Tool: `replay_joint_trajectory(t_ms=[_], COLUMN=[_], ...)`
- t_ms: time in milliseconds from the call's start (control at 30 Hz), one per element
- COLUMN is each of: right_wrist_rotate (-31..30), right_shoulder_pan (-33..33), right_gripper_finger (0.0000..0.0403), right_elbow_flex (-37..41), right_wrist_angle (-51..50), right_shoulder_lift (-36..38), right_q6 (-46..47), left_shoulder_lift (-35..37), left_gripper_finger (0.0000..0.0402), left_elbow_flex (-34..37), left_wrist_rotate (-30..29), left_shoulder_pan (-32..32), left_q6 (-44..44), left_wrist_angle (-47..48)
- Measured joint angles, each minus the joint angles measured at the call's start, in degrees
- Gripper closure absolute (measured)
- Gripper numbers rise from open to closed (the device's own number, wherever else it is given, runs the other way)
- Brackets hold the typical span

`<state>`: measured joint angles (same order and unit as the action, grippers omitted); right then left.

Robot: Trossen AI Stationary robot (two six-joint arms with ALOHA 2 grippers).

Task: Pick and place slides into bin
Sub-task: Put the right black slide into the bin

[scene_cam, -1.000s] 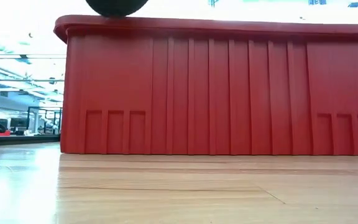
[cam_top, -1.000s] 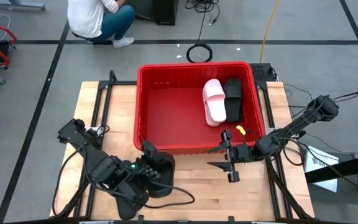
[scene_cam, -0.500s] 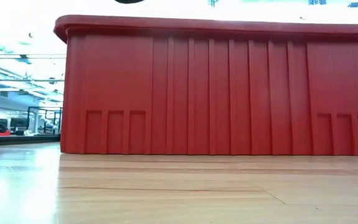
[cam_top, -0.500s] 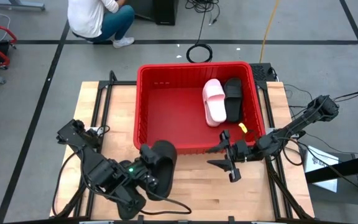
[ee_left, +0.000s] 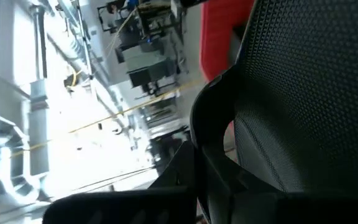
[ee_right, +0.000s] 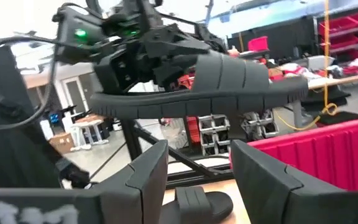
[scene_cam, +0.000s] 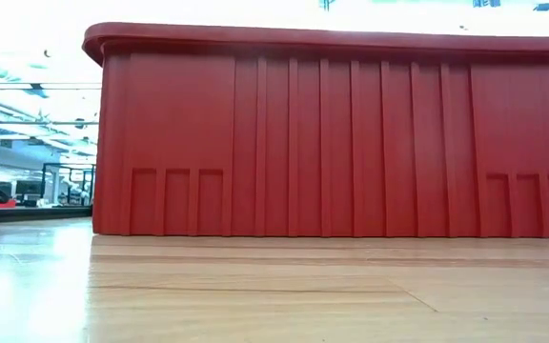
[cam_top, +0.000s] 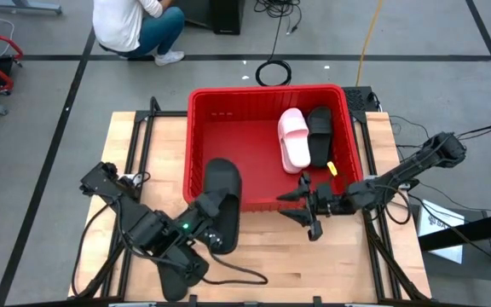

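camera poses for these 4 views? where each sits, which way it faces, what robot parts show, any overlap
High: overhead, straight down; both arms, red bin, left gripper lifting a black slide over the near rim.
Low: table height, facing the bin's ribbed wall; no arm visible.
Left wrist: close against the held slide, room beyond.
Right wrist: past its own open fingers toward the left gripper and slide.
Shared: the held slide and the bin.

Large rectangular bright red plastic bin [cam_top: 228, 145] at table [cam_top: 143, 162] centre-rear | pale pink slide [cam_top: 293, 139] and matte black slide [cam_top: 319, 135] side by side inside, at 2 o'clock | left gripper [cam_top: 205, 209] at 7 o'clock holds another matte black slide [cam_top: 220, 192] over near rim | right gripper [cam_top: 308, 205] at 5 o'clock beside near wall | person [cam_top: 135, 26] on floor at 11 o'clock.
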<state>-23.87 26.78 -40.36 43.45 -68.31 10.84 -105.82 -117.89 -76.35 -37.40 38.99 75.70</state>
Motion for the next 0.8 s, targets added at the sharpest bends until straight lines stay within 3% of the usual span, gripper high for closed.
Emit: replay_joint_trajectory(t_ms=[333, 567, 700, 800], right_wrist_rotate=[12.0, 13.3, 13.5, 14.0], right_shoulder_pan=[-9.2, -13.1, -14.2, -14.9], right_gripper_finger=[0.0177, 0.0139, 0.0129, 0.0128], right_elbow_flex=[0.0, 0.0, -0.2, -1.7], right_wrist_angle=[-0.6, 5.4, 11.9, 11.0], right_shoulder_lift=[-0.8, -2.5, -4.9, -7.3], right_q6=[16.5, 21.8, 22.8, 23.6], left_shoulder_lift=[-0.1, -0.8, -2.2, -3.6], left_gripper_finger=[0.0400, 0.0400, 0.0398, 0.0400], left_elbow_flex=[1.0, 1.0, 1.0, 0.9], left_wrist_rotate=[-6.1, -4.7, -2.9, -2.7], left_shoulder_pan=[5.3, 7.6, 9.3, 10.2], left_q6=[20.5, 23.1, 25.2, 25.9], left_wrist_angle=[-7.1, -9.7, -10.4, -10.7])
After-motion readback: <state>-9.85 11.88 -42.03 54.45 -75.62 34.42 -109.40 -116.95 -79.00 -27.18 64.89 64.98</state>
